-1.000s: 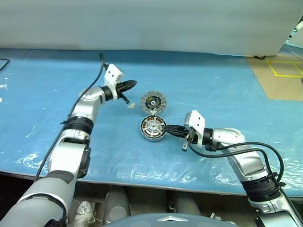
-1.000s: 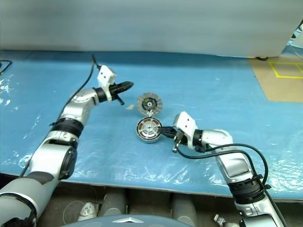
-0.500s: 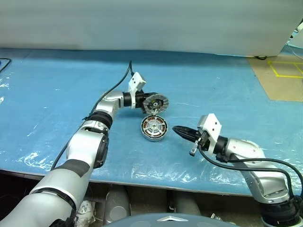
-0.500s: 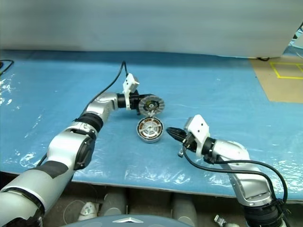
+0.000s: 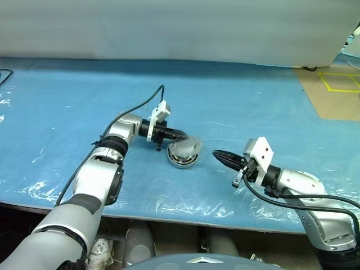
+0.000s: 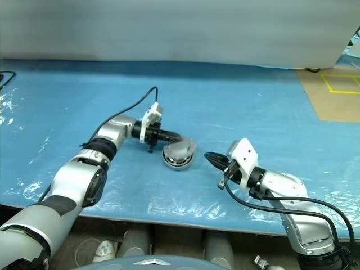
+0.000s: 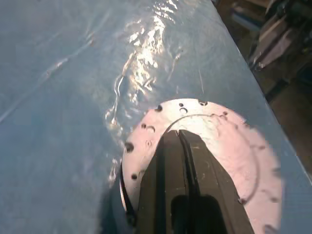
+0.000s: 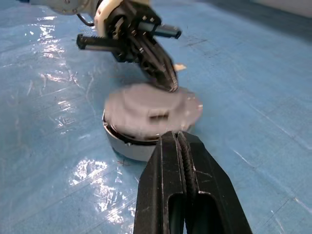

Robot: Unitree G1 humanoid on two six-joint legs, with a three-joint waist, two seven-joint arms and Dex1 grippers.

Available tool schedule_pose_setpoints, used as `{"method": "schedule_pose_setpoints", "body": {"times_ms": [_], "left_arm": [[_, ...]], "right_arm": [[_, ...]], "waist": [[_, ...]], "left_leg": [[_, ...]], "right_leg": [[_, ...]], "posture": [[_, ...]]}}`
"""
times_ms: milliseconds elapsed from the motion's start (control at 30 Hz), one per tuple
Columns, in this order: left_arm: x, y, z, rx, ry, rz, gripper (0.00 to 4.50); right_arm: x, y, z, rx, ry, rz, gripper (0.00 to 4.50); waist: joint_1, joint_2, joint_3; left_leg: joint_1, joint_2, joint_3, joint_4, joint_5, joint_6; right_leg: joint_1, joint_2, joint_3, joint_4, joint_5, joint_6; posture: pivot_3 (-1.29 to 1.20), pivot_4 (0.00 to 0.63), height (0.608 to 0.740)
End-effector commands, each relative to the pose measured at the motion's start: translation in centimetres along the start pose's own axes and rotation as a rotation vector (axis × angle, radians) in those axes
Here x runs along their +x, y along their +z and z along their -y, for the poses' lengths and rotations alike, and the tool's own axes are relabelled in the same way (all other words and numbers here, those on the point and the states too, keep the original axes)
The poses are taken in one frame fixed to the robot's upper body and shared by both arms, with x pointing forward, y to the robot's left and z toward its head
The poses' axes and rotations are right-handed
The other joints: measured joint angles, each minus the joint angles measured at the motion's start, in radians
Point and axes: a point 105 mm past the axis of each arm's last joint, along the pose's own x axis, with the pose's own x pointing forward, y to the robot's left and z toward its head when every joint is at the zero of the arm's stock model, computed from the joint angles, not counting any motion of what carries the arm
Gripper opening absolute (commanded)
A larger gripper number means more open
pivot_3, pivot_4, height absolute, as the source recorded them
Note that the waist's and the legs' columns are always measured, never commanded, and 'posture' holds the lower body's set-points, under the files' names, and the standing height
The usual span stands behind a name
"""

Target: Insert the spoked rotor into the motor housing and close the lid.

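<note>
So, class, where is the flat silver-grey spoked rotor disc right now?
In the left eye view the flat silver-grey spoked rotor disc sits under the tilted lid in the short round silver motor housing, mid-table on the blue sheet, with the left pincer at the lid's edge.

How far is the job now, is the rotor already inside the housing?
Yes. The spoked rotor lies inside the motor housing, the lid tilted on top, not fully closed. The shut left gripper touches the lid's far edge; the shut right gripper stands apart. Left: closing the lid.

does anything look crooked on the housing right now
Yes. The lid sits tilted over the housing, not flush on it. The shut left gripper touches its upper edge.
</note>
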Motion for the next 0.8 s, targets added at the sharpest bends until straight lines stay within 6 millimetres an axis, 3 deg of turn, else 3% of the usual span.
{"method": "schedule_pose_setpoints", "body": {"times_ms": [33,167,267,400,533,800], "left_arm": [[-0.1,-0.4,0.3,0.079,0.0,-0.058,0.04],[0.2,-0.7,0.3,0.147,0.056,-0.034,0.04],[-0.1,1.3,0.2,0.198,0.131,0.092,0.04],[-2.0,4.4,0.6,0.241,0.211,0.269,0.04],[-4.0,3.9,1.5,0.278,0.319,0.297,0.04],[-5.9,-0.9,6.2,0.185,0.476,0.271,0.0]], "right_arm": [[0.2,1.4,0.6,-0.048,-0.004,0.057,0.0],[1.3,2.0,0.8,-0.062,0.015,0.087,0.0],[2.6,2.4,0.9,-0.072,0.042,0.11,0.0],[4.5,2.5,0.6,-0.059,0.107,0.133,0.0],[6.3,2.6,0.3,-0.025,0.171,0.152,0.0],[8.3,1.6,1.1,-0.021,0.256,0.124,2.63]], "waist": [[0.0,0.0,0.0],[0.0,0.0,0.0],[-0.001,0.0,0.0],[-0.003,0.0,0.0],[-0.013,0.001,0.0],[-0.03,0.001,0.0]], "left_leg": [[0.0,0.0,0.0,0.0,0.0,0.0],[0.002,-0.001,0.0,0.0,0.0,0.0],[0.002,0.0,0.0,0.0,0.0,0.0],[0.001,0.0,0.0,0.001,0.0,0.0],[0.0,0.001,0.0,0.0,0.0,0.0],[-0.002,0.003,0.0,-0.001,-0.001,-0.002]], "right_leg": [[0.0,0.0,0.0,0.0,0.0,0.0],[0.002,-0.001,0.0,0.0,0.0,0.0],[0.002,-0.001,0.0,0.001,0.0,0.0],[0.001,-0.001,0.0,0.001,0.0,0.0],[-0.001,0.001,0.0,0.001,0.0,0.0],[-0.002,0.002,-0.001,0.001,0.0,-0.001]], "posture": [[0.0,0.15,0.74],[0.0,0.15,0.74],[0.0,0.15,0.74],[0.0,0.15,0.74],[0.0,0.15,0.74],[0.0,0.15,0.74]]}}
